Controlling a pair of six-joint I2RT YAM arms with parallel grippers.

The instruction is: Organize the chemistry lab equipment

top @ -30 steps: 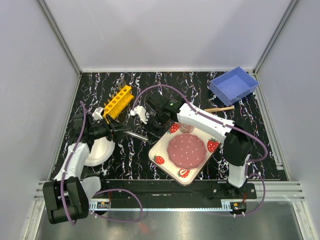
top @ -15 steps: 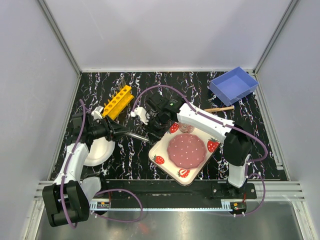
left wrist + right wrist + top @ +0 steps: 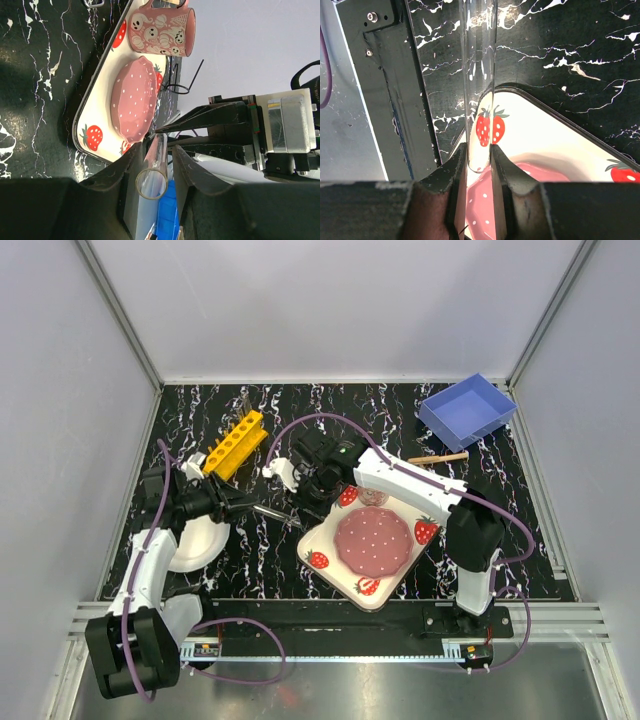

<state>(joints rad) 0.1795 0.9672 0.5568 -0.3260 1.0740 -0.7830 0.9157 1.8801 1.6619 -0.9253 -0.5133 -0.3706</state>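
Observation:
My left gripper (image 3: pixel 243 504) (image 3: pixel 159 147) is closing on a thin clear tube (image 3: pixel 155 170), with the tube's open end toward the wrist. It points right above the table. My right gripper (image 3: pixel 301 502) (image 3: pixel 479 146) is shut on the same tube (image 3: pixel 479 75) by its rounded end. The two grippers almost meet tip to tip over the tray's left corner. There is one tube between them. The yellow rack (image 3: pixel 236 444) lies at the back left. A wooden stick (image 3: pixel 440 457) lies at the back right. The scissors are not clearly in view.
A strawberry-print tray (image 3: pixel 345 575) holds a pink lid (image 3: pixel 372 540) and a pink mug (image 3: pixel 372 497) (image 3: pixel 160 27). A round white plate (image 3: pixel 195 543) lies under the left arm. A blue bin (image 3: pixel 467 408) stands at the back right corner.
The left gripper has edged slightly toward the right gripper. The right gripper has hardly moved. The left gripper has closed further; the right grip is unchanged.

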